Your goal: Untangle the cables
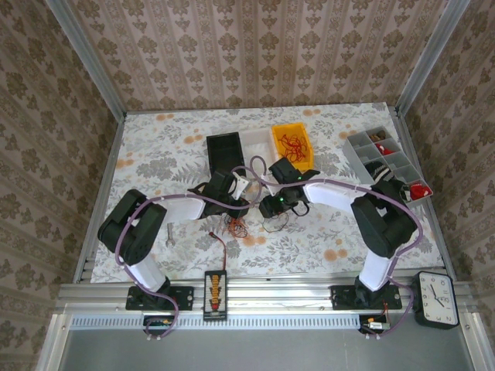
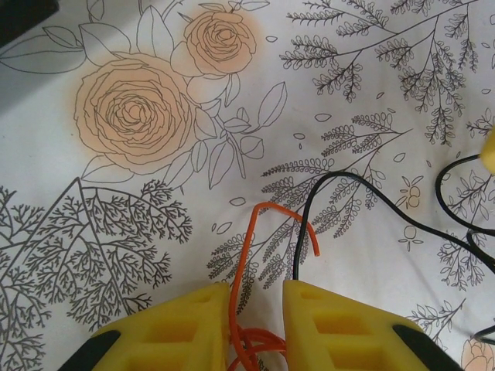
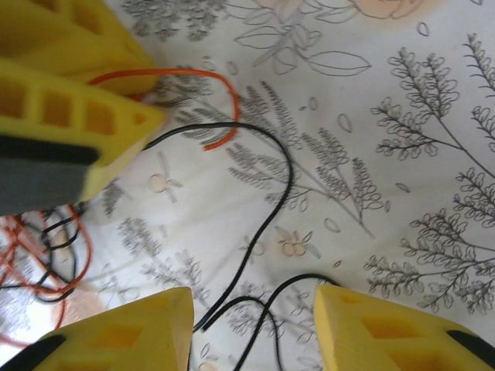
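Note:
The cables are thin orange and black wires lying tangled on the flowered tablecloth (image 1: 155,147), between the two grippers (image 1: 237,226). My left gripper (image 2: 257,287) has its jaws drawn narrow around an orange cable (image 2: 251,239), which runs up along the left finger and hooks over past the tips. A black cable (image 2: 309,209) curves away just to its right. My right gripper (image 3: 254,290) stands open low over the cloth, with loops of black cable (image 3: 271,209) lying loose between its fingers. In the right wrist view the left gripper (image 3: 155,93) sits at the upper left with the orange cable (image 3: 220,77) arching out of it.
More orange and black loops lie heaped at the left (image 3: 46,247). At the back stand a yellow bin of red wires (image 1: 291,145), a white tray (image 1: 254,145), a black tray (image 1: 226,151) and a grey compartment box (image 1: 384,158). A connector board (image 1: 214,292) sits at the near edge, a clock (image 1: 437,297) at the right.

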### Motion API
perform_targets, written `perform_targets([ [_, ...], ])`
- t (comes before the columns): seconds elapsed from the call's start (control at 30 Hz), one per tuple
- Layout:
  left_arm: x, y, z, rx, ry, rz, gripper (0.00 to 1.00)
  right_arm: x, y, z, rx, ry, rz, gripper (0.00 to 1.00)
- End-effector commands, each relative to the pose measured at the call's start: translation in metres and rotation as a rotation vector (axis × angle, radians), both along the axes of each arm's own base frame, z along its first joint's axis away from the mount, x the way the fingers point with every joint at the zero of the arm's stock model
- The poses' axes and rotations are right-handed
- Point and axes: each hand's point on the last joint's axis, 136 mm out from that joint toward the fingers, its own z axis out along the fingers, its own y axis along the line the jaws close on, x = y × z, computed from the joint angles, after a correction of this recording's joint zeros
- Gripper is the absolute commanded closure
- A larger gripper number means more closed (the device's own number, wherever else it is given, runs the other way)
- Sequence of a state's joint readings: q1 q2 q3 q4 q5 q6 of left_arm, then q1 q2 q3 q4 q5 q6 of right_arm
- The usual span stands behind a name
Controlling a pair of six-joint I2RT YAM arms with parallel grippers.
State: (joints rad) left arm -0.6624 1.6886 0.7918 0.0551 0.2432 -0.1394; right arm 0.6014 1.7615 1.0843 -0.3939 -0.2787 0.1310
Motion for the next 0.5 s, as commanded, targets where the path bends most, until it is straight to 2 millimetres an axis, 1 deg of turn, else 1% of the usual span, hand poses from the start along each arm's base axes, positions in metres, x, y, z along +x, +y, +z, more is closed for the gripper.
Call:
perform_targets([
  [0.0,-0.002,-0.004,-0.003,-0.013,0.014,0.005,0.76,-0.019,0.004,0.004,0.019,0.035,0.056,0.51],
  [0.17,-0.001,-0.003,-0.002,-0.015,0.012,0.008,0.76,-0.028,0.004,-0.007,-0.056,0.049,0.096,0.5],
  [0.33,0.0,-0.001,-0.002,-0.016,0.012,0.02,0.73,-0.027,0.004,-0.017,-0.125,0.028,0.099,0.47],
  [0.47,0.001,-0.001,-0.001,-0.019,0.01,0.025,0.72,-0.023,0.005,-0.025,-0.206,-0.01,0.098,0.47],
])
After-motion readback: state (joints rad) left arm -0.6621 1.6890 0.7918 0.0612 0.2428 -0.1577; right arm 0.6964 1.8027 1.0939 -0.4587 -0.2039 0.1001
